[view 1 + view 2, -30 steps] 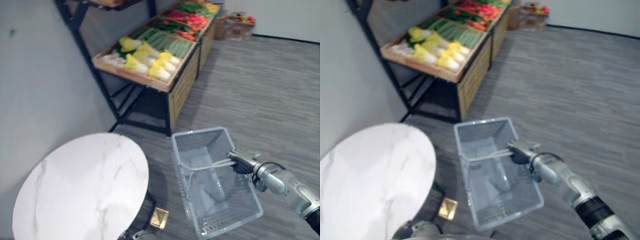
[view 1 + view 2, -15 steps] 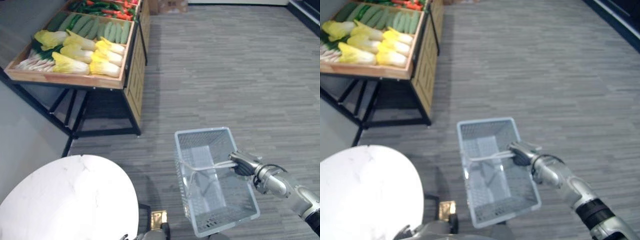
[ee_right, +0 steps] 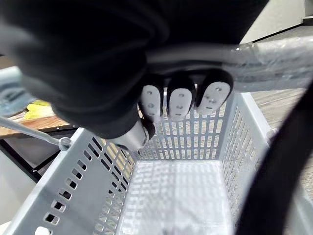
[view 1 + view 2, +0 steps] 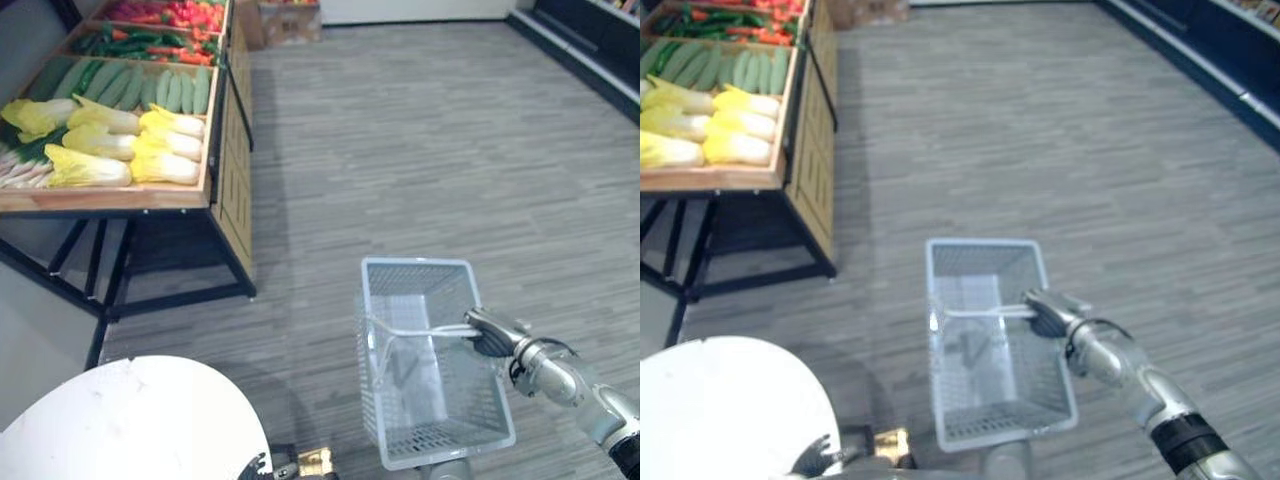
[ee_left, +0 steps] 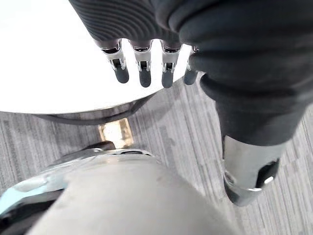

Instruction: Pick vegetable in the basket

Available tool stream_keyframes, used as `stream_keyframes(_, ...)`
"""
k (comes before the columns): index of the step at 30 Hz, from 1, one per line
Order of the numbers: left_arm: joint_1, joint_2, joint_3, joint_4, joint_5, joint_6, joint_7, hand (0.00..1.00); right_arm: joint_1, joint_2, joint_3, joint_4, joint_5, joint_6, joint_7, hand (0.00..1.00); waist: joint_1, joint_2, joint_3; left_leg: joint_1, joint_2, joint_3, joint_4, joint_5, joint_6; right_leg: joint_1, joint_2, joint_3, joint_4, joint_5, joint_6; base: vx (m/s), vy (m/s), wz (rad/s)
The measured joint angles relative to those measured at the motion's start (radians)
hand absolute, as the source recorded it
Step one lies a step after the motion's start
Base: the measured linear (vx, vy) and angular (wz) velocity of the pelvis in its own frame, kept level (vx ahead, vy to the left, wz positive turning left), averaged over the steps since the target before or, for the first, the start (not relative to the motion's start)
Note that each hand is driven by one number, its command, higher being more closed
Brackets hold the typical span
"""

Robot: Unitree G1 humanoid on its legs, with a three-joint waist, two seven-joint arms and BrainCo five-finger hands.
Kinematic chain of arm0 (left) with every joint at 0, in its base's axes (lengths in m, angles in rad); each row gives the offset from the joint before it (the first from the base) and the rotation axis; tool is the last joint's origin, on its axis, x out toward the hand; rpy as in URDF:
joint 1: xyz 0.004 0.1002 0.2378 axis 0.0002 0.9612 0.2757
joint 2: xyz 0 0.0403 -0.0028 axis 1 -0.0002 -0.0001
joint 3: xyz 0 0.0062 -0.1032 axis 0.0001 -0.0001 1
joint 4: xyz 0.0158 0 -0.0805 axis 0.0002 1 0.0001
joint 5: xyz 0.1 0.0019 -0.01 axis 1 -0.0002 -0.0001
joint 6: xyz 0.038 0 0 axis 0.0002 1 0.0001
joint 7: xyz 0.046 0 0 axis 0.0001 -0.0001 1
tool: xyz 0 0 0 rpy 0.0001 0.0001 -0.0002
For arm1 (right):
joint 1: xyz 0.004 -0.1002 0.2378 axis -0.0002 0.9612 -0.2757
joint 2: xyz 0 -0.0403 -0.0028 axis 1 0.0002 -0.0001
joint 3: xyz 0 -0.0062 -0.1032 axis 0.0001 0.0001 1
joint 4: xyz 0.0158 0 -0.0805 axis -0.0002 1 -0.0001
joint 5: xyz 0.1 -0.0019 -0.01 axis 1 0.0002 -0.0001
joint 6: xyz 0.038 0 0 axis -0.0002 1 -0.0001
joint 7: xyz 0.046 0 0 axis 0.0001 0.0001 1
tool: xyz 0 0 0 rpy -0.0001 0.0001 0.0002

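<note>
The robot's right hand reaches in from the near right. Its fingers are curled tight round the thin pale grey handle of a pale grey plastic mesh basket. The basket hangs from that grip above the grey plank floor, with its long side running near to far. In the right wrist view its slotted walls and floor lie in plain sight past the fingers.

The left hand hangs low at the near left, fingers straight and loose, holding nothing. It is seen against the rim of a round white marble-topped table. A small brass-coloured square object lies on the floor by the table's foot.

The vegetables are at the far left, well apart from the basket, on a wooden display stand with black metal legs. At the stand's near end lie pale yellow Chinese cabbages, with white-stemmed leafy greens to their left. Just beyond them is a row of dark green cucumbers. Farther still sit red and green peppers. A brown cardboard box stands on the floor past the stand's far end.
</note>
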Motion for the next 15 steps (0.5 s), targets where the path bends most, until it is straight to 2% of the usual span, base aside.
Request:
stream_keyframes(2, 0.009, 0.002, 0.002, 0.0, 0.0, 0.0, 0.004, 0.0, 0.002, 0.008, -0.019, -0.002, 0.0, 0.008, 0.0, 1.0, -0.006, -0.017, -0.004, 0.046, 0.005, -0.03, 0.005, -0.048, -0.046, 0.008, -0.017, -0.023, 0.007, -0.001, -0.002, 0.41, -0.235, 0.47)
stream_keyframes(3, 0.009, 0.009, 0.002, -0.003, 0.0, 0.0, 0.004, 0.0, 0.01, 0.009, -0.029, -0.004, 0.0, 0.01, 0.0, 1.0, -0.013, -0.021, -0.016, 0.048, 0.014, -0.045, 0.013, -0.067, -0.057, 0.012, -0.011, -0.034, 0.025, 0.008, -0.014, 0.58, -0.403, 0.67)
stream_keyframes(4, 0.013, -0.002, 0.001, 0.002, 0.0, 0.001, 0.005, 0.0, 0.023, 0.002, -0.057, -0.002, 0.0, 0.015, 0.001, 1.0, -0.017, 0.018, -0.039, 0.056, 0.064, -0.079, 0.035, -0.088, -0.071, -0.001, 0.02, -0.067, 0.08, 0.073, -0.024, 0.41, -0.289, 0.51)
stream_keyframes(5, 0.012, -0.015, 0.002, 0.004, 0.0, 0.0, 0.005, 0.0, 0.024, 0.002, -0.066, 0.0, 0.0, 0.022, 0.001, 1.0, -0.01, 0.042, -0.05, 0.043, 0.088, -0.1, 0.058, -0.085, -0.07, -0.007, 0.039, -0.086, 0.109, 0.047, -0.034, 0.66, -0.435, 0.33)
stream_keyframes(6, 0.012, -0.035, 0.002, 0.003, 0.0, -0.001, 0.005, 0.0, 0.017, 0.0, -0.066, 0.001, 0.0, 0.033, 0.001, 1.0, 0.004, 0.054, -0.058, -0.002, 0.124, -0.144, 0.15, -0.043, -0.077, -0.012, 0.069, -0.106, 0.148, 0.012, -0.065, 0.55, -0.399, 0.14)
stream_keyframes(8, 0.01, -0.033, 0.023, 0.004, 0.0, 0.0, 0.005, 0.0, 0.016, -0.002, -0.068, 0.004, 0.001, 0.035, 0.001, 1.0, 0.003, 0.053, -0.058, -0.093, 0.15, -0.189, 0.365, 0.069, -0.072, 0.028, 0.089, -0.139, 0.179, -0.051, -0.086, 0.59, -0.422, 0.19)
stream_keyframes(10, 0.02, -0.034, 0.04, 0.002, -0.003, 0.001, 0.006, 0.0, 0.022, -0.003, -0.07, 0.005, 0.001, 0.038, 0.0, 1.0, 0.012, 0.037, -0.047, -0.208, 0.195, -0.186, 0.681, 0.318, -0.024, 0.152, 0.109, -0.165, 0.164, -0.115, -0.121, 0.63, -0.377, 0.12)
stream_keyframes(11, 0.02, -0.033, 0.042, 0.002, -0.002, 0.0, 0.006, 0.0, 0.023, -0.002, -0.073, 0.005, 0.001, 0.042, -0.001, 1.0, 0.02, 0.037, -0.047, -0.233, 0.202, -0.171, 0.757, 0.309, -0.013, 0.187, 0.116, -0.165, 0.15, -0.122, -0.131, 0.41, -0.215, -0.1)
stream_keyframes(12, 0.02, -0.032, 0.042, -0.006, -0.001, -0.002, 0.005, 0.0, 0.03, -0.002, -0.082, 0.004, 0.002, 0.05, -0.004, 1.0, 0.036, 0.031, -0.044, -0.281, 0.195, -0.152, 0.866, 0.273, 0.012, 0.258, 0.12, -0.165, 0.119, -0.144, -0.144, 0.51, -0.244, -0.03)
stream_keyframes(13, 0.019, -0.03, 0.04, -0.014, -0.001, -0.008, 0.006, 0.0, 0.043, -0.002, -0.095, 0.005, 0.002, 0.052, -0.007, 1.0, 0.044, 0.026, -0.04, -0.325, 0.167, -0.147, 0.917, 0.242, 0.013, 0.333, 0.116, -0.173, 0.084, -0.178, -0.139, 0.45, -0.194, 0.05)
stream_keyframes(15, 0.019, -0.03, 0.04, -0.02, -0.001, -0.012, 0.006, 0.0, 0.062, -0.001, -0.104, 0.004, 0.003, 0.057, -0.015, 1.0, 0.053, 0.025, -0.04, -0.409, 0.134, -0.127, 0.903, 0.207, 0.005, 0.404, 0.116, -0.198, 0.054, -0.21, -0.137, 0.46, -0.138, 0.25)
